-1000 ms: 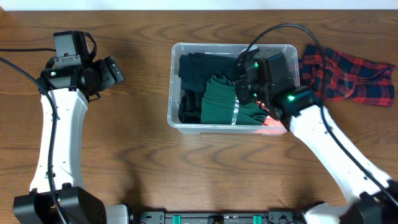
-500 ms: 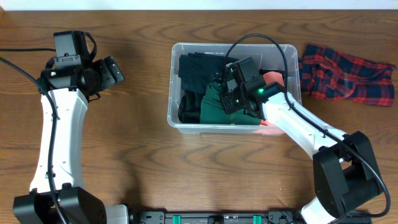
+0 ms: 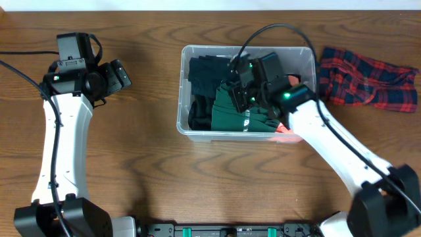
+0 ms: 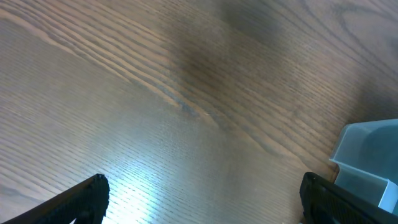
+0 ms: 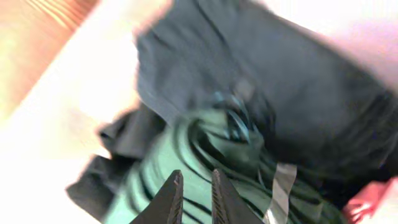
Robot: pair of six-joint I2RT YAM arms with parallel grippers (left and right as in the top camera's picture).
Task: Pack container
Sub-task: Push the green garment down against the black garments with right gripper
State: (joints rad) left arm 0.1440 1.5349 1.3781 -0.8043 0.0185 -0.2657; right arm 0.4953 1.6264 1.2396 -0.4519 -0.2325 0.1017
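Observation:
The clear container (image 3: 217, 48) stands at the table's middle back, and its corner (image 4: 367, 162) shows in the left wrist view. Inside lie a folded green garment (image 3: 227, 117) (image 5: 155, 168), dark clothes (image 3: 207, 72) (image 5: 280, 93) and something red (image 3: 287, 128) (image 5: 373, 202). My right gripper (image 3: 238, 95) (image 5: 196, 173) hangs inside the container just over the green garment. Its fingers stand nearly together with a thin slit, and nothing shows pinched between them. My left gripper (image 3: 125, 76) (image 4: 202, 186) is wide open over bare wood, left of the container.
A red and blue plaid cloth (image 3: 368, 79) lies crumpled on the table right of the container. A black cable (image 3: 276, 29) loops over the container's back rim. The wooden table (image 3: 131, 164) carries nothing else in view.
My right gripper has shifted left inside the container, over the green garment, and the right arm has swung. The left arm has not moved.

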